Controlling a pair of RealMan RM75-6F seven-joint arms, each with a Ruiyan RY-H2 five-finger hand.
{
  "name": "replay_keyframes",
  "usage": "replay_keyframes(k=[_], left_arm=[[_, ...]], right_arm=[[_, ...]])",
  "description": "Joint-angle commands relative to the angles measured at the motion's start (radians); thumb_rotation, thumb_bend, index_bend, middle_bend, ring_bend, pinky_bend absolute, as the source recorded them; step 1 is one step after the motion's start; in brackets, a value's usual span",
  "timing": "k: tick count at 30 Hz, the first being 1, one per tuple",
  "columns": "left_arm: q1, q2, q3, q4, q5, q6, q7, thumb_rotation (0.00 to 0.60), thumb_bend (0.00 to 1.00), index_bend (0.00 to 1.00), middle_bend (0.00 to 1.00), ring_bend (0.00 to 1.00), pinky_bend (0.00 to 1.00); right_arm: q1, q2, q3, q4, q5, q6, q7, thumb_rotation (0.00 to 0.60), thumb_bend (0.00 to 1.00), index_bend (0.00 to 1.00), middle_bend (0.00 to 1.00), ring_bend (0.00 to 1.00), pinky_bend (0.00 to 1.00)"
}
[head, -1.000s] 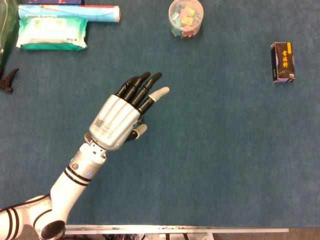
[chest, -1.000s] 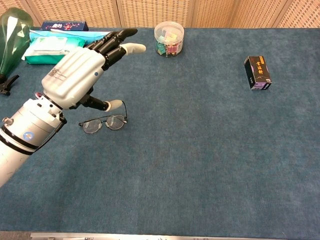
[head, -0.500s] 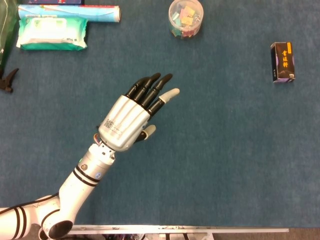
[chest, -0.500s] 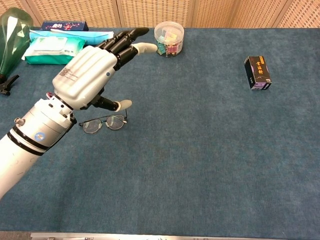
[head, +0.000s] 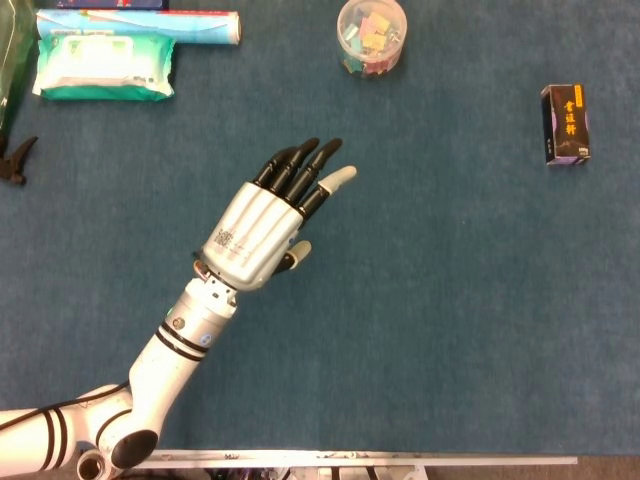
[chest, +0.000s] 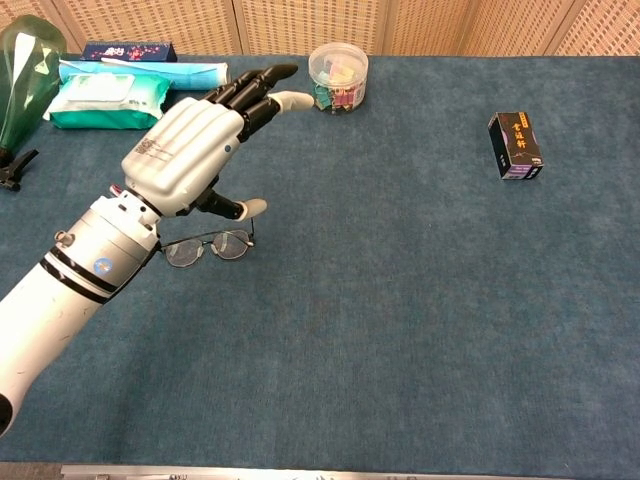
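Observation:
My left hand (head: 262, 228) (chest: 195, 158) hovers over the blue table with its fingers stretched out and apart, holding nothing. A pair of thin-framed glasses (chest: 208, 246) lies on the cloth just below and in front of the hand in the chest view; the head view hides them under the hand. My right hand shows in neither view.
A clear round tub of coloured clips (head: 371, 35) (chest: 338, 76) stands at the back centre. A small black box (head: 565, 124) (chest: 515, 146) stands at the right. A wet-wipes pack (head: 104, 66) (chest: 105, 100), a rolled tube (head: 140, 26) and a green bottle (chest: 22, 75) sit at the back left.
My left hand has drifted right and slightly forward above the table, fingers still spread. The glasses have not moved.

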Motion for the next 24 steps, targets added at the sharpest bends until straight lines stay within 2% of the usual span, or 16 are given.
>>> replay_keyframes(k=[1, 24], left_arm=[[0.002, -0.002, -0.003, 0.006, -0.007, 0.005, -0.001, 0.600, 0.15, 0.14, 0.00, 0.00, 0.14], [0.054, 0.012, 0.052, 0.049, -0.005, 0.063, -0.024, 0.600, 0.15, 0.14, 0.00, 0.00, 0.14]], right_arm=[[0.000, 0.000, -0.001, 0.000, 0.000, 0.000, 0.000, 0.600, 0.17, 0.51, 0.47, 0.36, 0.60], [0.001, -0.005, -0.003, 0.002, -0.003, -0.002, -0.010, 0.600, 0.17, 0.51, 0.47, 0.36, 0.60]])
